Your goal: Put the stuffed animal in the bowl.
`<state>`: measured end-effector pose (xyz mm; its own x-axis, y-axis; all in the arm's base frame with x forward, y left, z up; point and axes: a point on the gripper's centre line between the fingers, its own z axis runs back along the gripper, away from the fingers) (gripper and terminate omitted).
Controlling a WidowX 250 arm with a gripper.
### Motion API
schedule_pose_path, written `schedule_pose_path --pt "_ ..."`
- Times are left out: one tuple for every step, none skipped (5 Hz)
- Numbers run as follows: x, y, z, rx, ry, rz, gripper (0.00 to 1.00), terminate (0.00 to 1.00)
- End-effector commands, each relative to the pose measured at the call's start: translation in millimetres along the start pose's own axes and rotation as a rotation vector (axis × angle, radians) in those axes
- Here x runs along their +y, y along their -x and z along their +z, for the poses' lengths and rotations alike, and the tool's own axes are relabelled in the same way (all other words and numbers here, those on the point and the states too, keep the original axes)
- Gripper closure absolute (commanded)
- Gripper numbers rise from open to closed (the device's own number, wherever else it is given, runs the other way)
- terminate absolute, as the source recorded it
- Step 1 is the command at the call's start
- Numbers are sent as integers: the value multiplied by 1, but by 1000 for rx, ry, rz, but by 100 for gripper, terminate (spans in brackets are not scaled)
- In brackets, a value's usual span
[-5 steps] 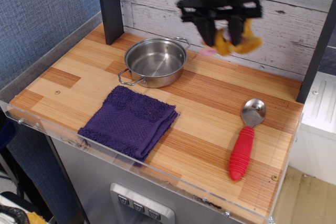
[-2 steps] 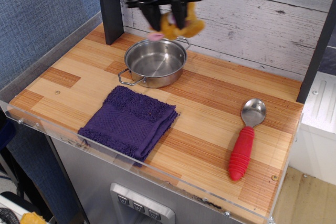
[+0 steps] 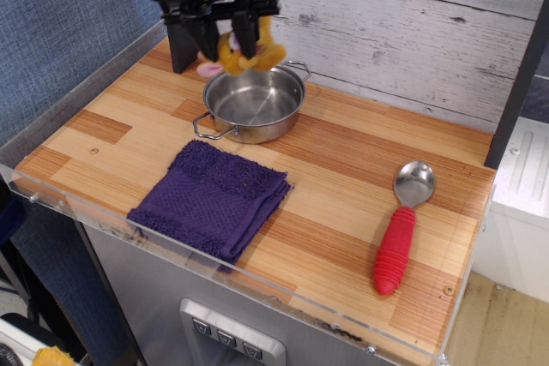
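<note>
The bowl [image 3: 251, 102] is a shiny steel pan with two wire loop handles, standing on the wooden table at the back left. My gripper [image 3: 225, 40] hangs above the bowl's far left rim, shut on the stuffed animal [image 3: 244, 53], a yellow-orange plush with a pink foot sticking out to the left. The plush is held in the air just over the bowl's back edge, apart from it. The black fingers [image 3: 205, 37] hide part of the plush.
A folded purple towel [image 3: 212, 198] lies in front of the bowl. A red-handled metal spoon [image 3: 403, 227] lies at the right. A dark post [image 3: 178, 10] stands behind the gripper, against the white plank wall. A clear rim runs along the table's front edge.
My gripper has carried the stuffed animal leftward from the right of the bowl to above its far left rim, and a little lower.
</note>
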<state>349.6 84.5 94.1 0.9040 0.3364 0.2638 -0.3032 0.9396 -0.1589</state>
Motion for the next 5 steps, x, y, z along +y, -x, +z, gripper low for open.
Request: schedule_pose_path --pt "11 0 -15 12 -21 -1 100 0" --pt "11 2 -29 33 -13 -1 100 0" --pt "11 -1 -42 42 -12 0 100 0" --pt "12 -5 -47 50 -12 4 100 0" --pt "8 -4 -48 87 -13 12 0 0"
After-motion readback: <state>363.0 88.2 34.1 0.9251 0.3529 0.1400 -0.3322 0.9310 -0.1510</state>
